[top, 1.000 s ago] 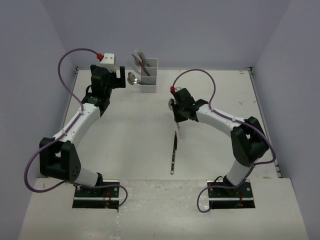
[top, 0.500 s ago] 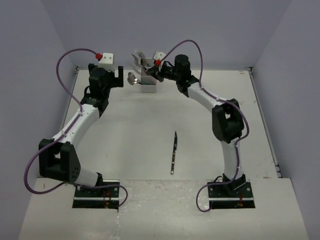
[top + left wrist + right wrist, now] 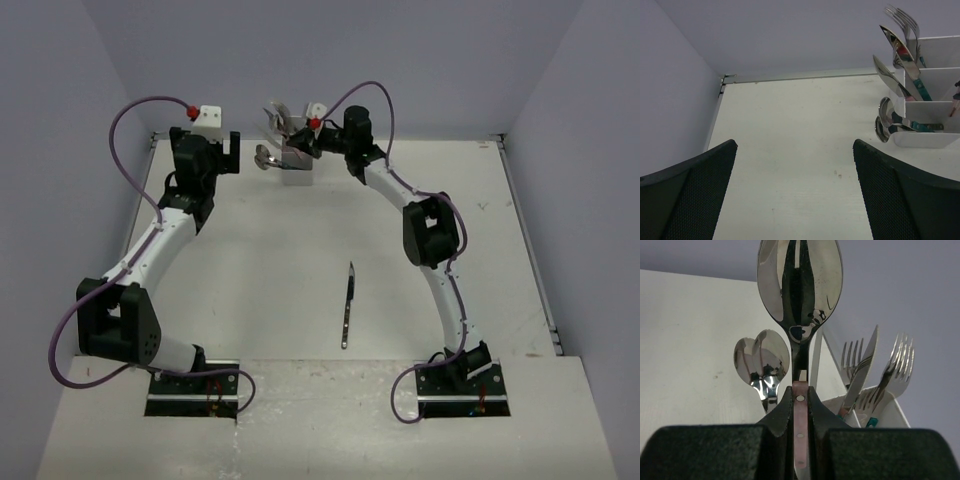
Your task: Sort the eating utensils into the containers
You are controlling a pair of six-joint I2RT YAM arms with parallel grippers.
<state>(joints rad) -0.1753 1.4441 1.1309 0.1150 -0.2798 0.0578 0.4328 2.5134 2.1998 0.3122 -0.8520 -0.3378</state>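
My right gripper [image 3: 800,390] is shut on a pink-handled spoon [image 3: 800,290], bowl pointing away, held right at the white compartmented holder [image 3: 890,415]. In the holder stand two spoons [image 3: 762,360], a knife [image 3: 862,370] and forks [image 3: 895,365]. From above, the right gripper [image 3: 305,146] is at the holder [image 3: 298,174] at the table's back. My left gripper [image 3: 215,150] is open and empty just left of it; in the left wrist view [image 3: 795,150] the holder [image 3: 935,107] is at the right. A black-handled knife [image 3: 347,305] lies on the table's middle.
The back wall and the table's back rail [image 3: 800,76] run close behind the holder. The left wall [image 3: 675,90] is near the left gripper. The right arm [image 3: 430,235] stretches far across the table's back right.
The right arm has swung from the table's middle up to the holder with the pink-handled spoon in its grip. The left arm has hardly moved. The black-handled knife stays put.
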